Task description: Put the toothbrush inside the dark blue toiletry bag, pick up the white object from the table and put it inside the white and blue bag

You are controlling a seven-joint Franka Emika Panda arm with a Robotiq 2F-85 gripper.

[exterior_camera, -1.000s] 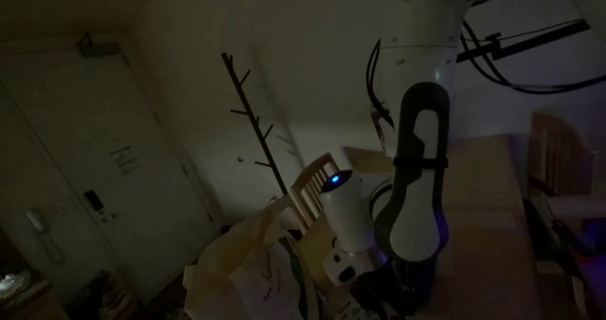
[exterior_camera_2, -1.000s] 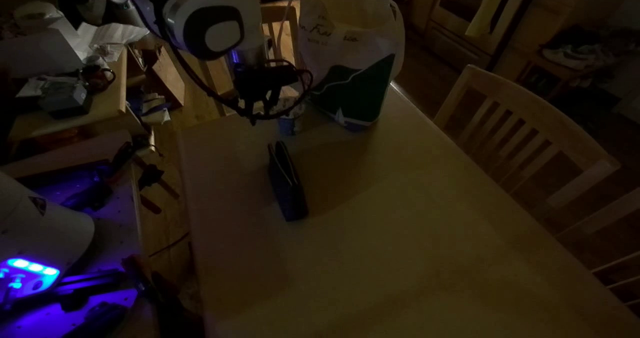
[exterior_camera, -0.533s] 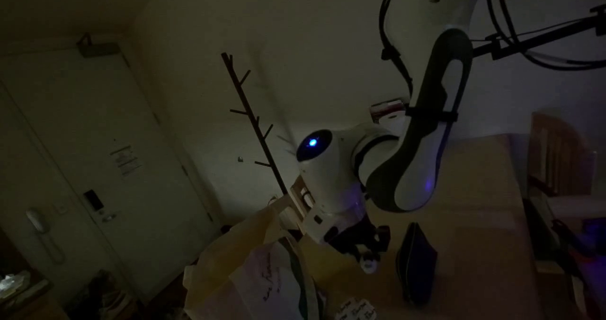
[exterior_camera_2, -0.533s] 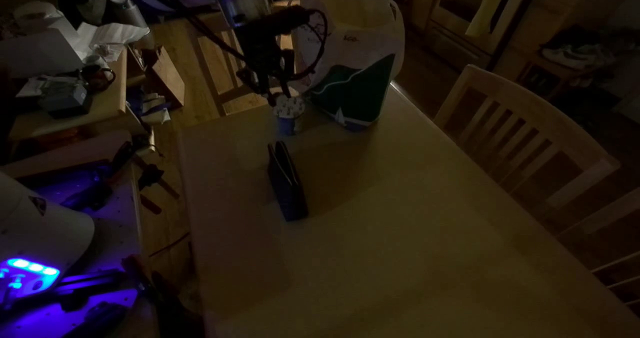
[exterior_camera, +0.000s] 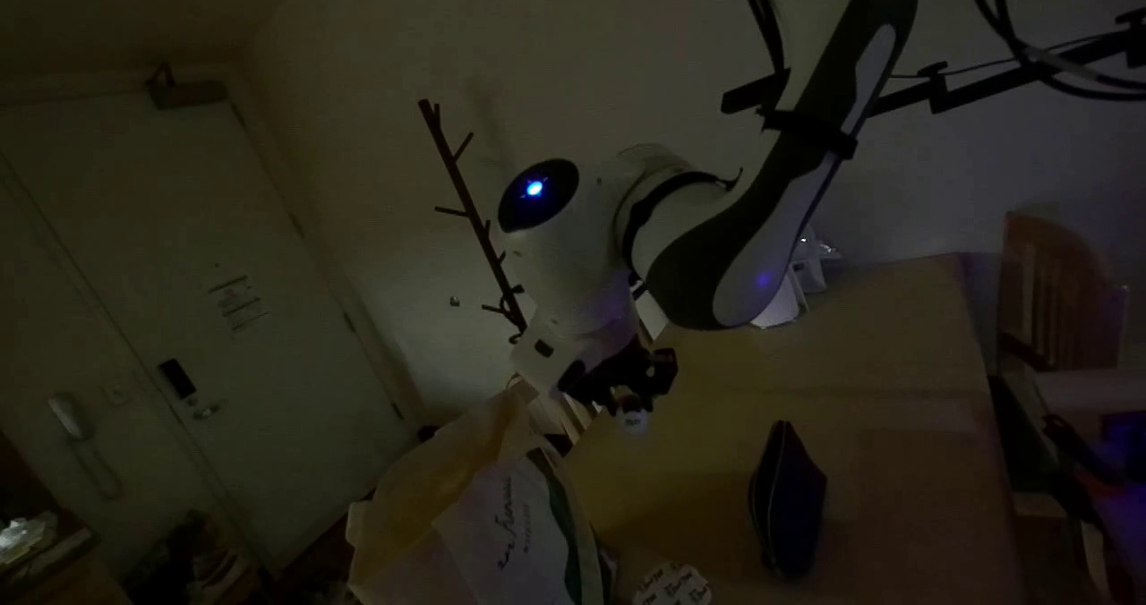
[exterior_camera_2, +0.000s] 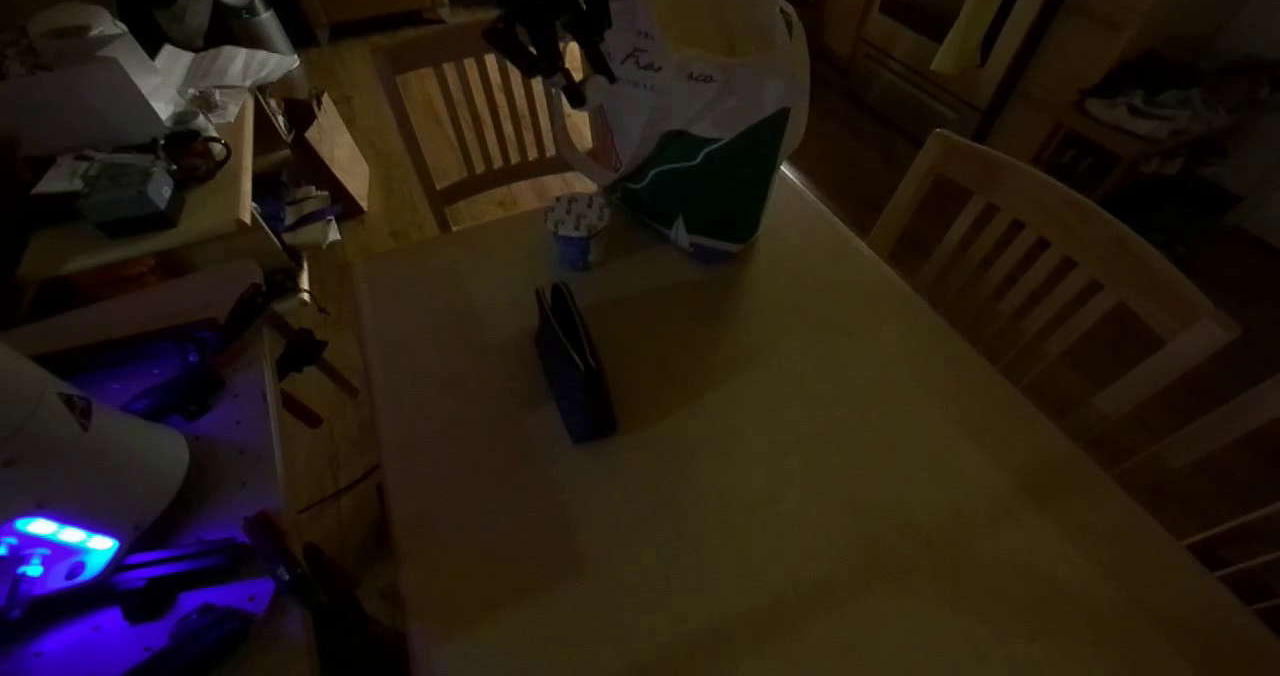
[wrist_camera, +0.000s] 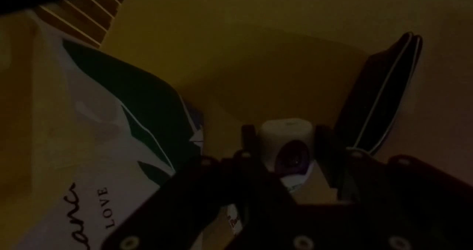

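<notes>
My gripper [wrist_camera: 286, 141] is shut on a small white rounded object [wrist_camera: 286, 131] with a dark purple patch. The white object also shows at the fingertips in both exterior views [exterior_camera: 634, 421] [exterior_camera_2: 597, 90], well above the table. The dark blue toiletry bag [exterior_camera_2: 575, 376] stands on the table with its zipped top parted; in the wrist view [wrist_camera: 373, 94] it is right of the gripper. The white bag with a green and blue print [exterior_camera_2: 700, 106] stands open-topped at the table's end; my gripper is beside its upper part. The toothbrush is out of view or hidden.
A small patterned tub [exterior_camera_2: 577, 231] stands on the table [exterior_camera_2: 800, 456] between the two bags. Wooden chairs [exterior_camera_2: 1050, 256] [exterior_camera_2: 470, 116] stand along the table's edges. A side desk with clutter [exterior_camera_2: 130, 196] is beyond the table. The room is dark.
My gripper has risen from low over the table near the tub and moved toward the white bag's upper part, carrying the white object. The toiletry bag, tub and white bag stay in place.
</notes>
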